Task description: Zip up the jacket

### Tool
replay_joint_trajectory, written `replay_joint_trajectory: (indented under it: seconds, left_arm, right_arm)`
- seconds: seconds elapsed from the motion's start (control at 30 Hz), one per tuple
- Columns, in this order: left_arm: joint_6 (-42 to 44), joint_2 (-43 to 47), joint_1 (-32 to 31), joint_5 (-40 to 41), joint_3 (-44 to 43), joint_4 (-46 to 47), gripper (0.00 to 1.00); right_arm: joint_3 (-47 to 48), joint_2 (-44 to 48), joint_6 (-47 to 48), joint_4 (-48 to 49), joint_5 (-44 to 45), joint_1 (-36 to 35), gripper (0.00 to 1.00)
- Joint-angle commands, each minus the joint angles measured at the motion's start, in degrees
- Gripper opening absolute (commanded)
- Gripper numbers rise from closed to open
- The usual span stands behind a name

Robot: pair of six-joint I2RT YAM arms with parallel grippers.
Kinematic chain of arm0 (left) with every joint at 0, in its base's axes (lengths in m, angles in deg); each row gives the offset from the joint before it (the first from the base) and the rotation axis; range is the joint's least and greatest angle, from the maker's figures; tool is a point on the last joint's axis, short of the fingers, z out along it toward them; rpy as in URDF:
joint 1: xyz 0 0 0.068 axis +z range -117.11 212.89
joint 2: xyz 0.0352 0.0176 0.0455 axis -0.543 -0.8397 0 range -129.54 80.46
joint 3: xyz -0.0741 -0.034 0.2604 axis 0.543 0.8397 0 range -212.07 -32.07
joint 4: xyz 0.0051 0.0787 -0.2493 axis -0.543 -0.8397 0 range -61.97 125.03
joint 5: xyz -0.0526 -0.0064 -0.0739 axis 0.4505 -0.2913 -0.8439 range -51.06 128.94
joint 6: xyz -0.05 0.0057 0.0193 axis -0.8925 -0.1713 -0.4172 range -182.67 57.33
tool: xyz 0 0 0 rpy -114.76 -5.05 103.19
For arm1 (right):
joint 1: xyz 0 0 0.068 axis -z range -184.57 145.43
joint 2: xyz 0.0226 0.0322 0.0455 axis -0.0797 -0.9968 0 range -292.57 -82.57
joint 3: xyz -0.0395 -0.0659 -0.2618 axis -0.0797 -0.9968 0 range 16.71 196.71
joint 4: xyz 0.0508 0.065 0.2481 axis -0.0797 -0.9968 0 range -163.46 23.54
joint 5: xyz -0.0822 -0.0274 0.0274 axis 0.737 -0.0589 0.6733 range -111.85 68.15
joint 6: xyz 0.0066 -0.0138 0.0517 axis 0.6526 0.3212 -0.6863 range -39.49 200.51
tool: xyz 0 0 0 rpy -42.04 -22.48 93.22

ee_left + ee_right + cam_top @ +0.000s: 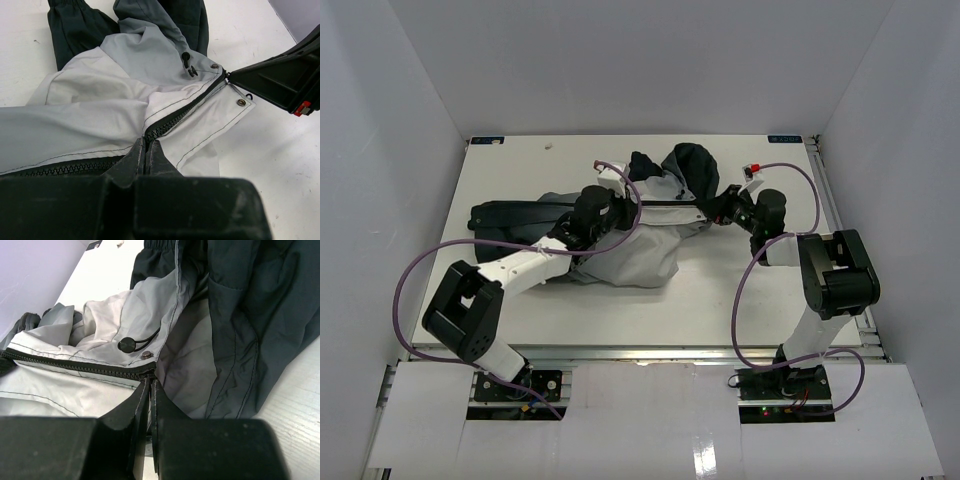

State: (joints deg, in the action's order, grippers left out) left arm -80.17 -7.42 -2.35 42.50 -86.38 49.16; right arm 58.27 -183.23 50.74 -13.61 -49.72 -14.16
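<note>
The left gripper [147, 151] fills the bottom of its own wrist view. Its two dark fingers are pressed together with no gap, pinching the zipper [172, 120] of the jacket [640, 250] where the teeth run in from the lower left and turn toward the upper right. From that pinch the joined teeth stretch in a taut line to the light grey corner of the garment. The right gripper [150, 386] has that corner clamped, its jaws likewise closed tight on the fabric edge at the zipper's end. Just beside that grip are a metal snap stud [146, 354] and a black cord toggle [127, 345].

From above, the jacket lies crumpled across the middle of the white table [520, 170]. Its pale grey body lies toward the near side, a dark sleeve trails out to the left, and dark hood fabric is bunched at the far right.

The left arm rises from its base, folds sharply at the elbow and reaches forward and to the right over the grey panel. The right arm stands taller, bends at the elbow and reaches left, its wrist low near the hood. The two grippers face each other along the zipper line. A purple cable [405, 290] loops beside the left arm.
</note>
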Motion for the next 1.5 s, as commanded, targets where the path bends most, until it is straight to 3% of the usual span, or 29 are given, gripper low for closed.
replay_joint_trajectory:
  seconds: [0.0, 0.27, 0.33, 0.37, 0.43, 0.47, 0.53, 0.57, 0.6, 0.63, 0.77, 1.0, 1.13, 1.3, 1.47]
  left_arm:
    - [1.1, -0.9, 2.9, 7.4, -5.0, 0.5, 0.0]
    - [2.5, -6.3, 5.5, 4.4, -10.0, 2.5, 0.0]
    - [3.3, -6.3, 5.5, 1.9, -10.2, 2.8, 0.04]
    - [3.4, -6.2, 5.5, 0.8, -10.3, 2.7, 0.11]
    - [3.7, -5.1, 5.5, -1.5, -10.3, 2.2, 0.36]
    - [3.8, -4.6, 5.5, -2.2, -10.3, 1.8, 0.46]
    - [3.8, -3.4, 5.5, -2.7, -10.3, 0.5, 0.64]
    - [3.5, -2.5, 5.5, -2.3, -10.3, -0.1, 0.76]
    - [3.2, -1.5, 5.5, -1.9, -10.2, -1.0, 0.9]
    - [3.0, -0.9, 5.5, -1.4, -10.4, -2.5, 0.98]
    - [0.4, 3.7, 5.5, 2.9, -10.5, -9.6, 0.98]
    - [-5.0, 21.7, 5.5, 8.1, 5.2, -7.1, 0.98]
    - [-7.6, 28.6, 5.4, 4.7, 11.1, -7.4, 0.98]
    - [-11.0, 36.4, 5.4, -4.5, 17.7, -7.5, 0.98]
    - [-13.8, 44.9, 4.9, -9.9, 23.4, -5.5, 0.98]
  right_arm:
    - [2.2, -1.1, 3.1, -2.5, 9.4, 4.2, 0.08]
    - [5.3, 3.5, 8.7, -10.7, 14.3, 4.4, 0.08]
    - [5.9, 4.4, 9.0, -11.7, 13.7, 4.4, 0.08]
    - [5.9, 4.8, 9.0, -12.4, 13.7, 4.5, 0.15]
    - [6.4, 6.6, 9.5, -14.9, 14.2, 4.3, 0.44]
    - [6.3, 8.1, 9.7, -15.9, 14.7, 4.3, 0.53]
    - [5.3, 11.3, 10.4, -18.2, 16.4, 4.2, 0.85]
    - [4.6, 13.4, 10.9, -19.2, 17.6, 4.1, 0.94]
    - [3.9, 15.6, 11.2, -20.5, 18.8, 4.1, 0.97]
    - [3.5, 17.2, 11.4, -21.7, 19.8, 4.1, 0.92]
    - [0.5, 25.5, 12.0, -30.7, 25.4, 3.6, 0.9]
    - [-1.0, 38.1, 13.3, -43.3, 40.1, -3.7, 0.9]
    - [3.1, 38.9, 14.2, -52.0, 46.6, -13.0, 0.9]
    - [6.0, 38.8, 9.8, -61.2, 47.1, -18.1, 0.9]
    - [1.7, 46.2, 12.0, -56.3, 41.0, -22.9, 0.9]
